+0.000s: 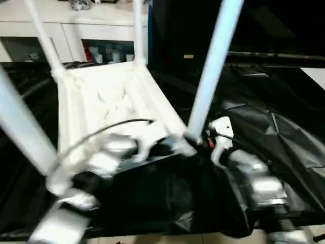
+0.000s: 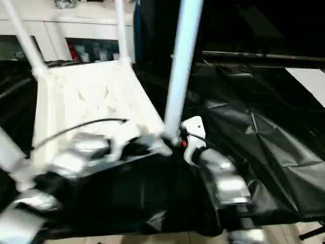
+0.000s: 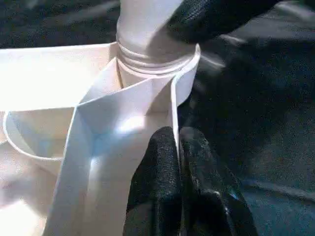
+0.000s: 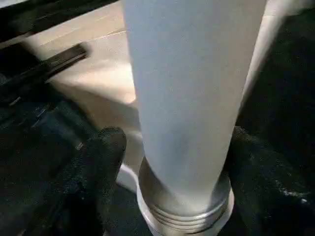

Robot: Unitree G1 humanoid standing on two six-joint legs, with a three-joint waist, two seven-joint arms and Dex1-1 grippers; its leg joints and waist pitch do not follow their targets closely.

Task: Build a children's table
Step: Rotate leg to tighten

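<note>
On the black-covered work table, the upturned white plastic children's table gets its near-corner tapered leg seated: left gripper pinches the rim, right gripper straddles the leg loosely; firmer twisting home seemingly next.

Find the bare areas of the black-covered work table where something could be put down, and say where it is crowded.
Free: the black cover to the right of the right arm, and the strip in front of the upturned table top. Crowded: the near corner socket, where leg and both grippers meet.
</note>
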